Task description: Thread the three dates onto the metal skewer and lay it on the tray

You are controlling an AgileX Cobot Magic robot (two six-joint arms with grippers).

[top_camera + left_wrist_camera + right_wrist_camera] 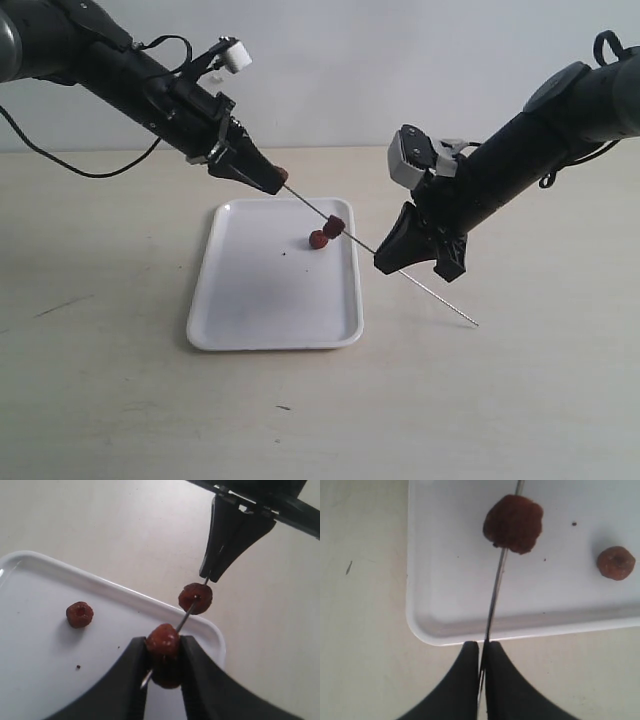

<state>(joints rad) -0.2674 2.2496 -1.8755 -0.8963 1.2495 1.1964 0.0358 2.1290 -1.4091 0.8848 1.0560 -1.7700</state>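
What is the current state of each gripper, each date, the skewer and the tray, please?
Left gripper: jaws shut on the end date.
Right gripper: jaws shut on the metal skewer.
End date: threaded, pinched in the left jaws.
Middle date: threaded, hanging free between the grippers.
Loose date: unthreaded, lying on the tray.
Metal skewer: held off the tray, two dates on it.
Tray: carries the loose date.

I seem to be working at a robotics lab bench. A plain beige tabletop (120,400) lies under the white tray (270,300), and a blank pale wall (330,70) rises behind the tray. A loose black cable (95,177) hangs from the left arm, left of the tray.
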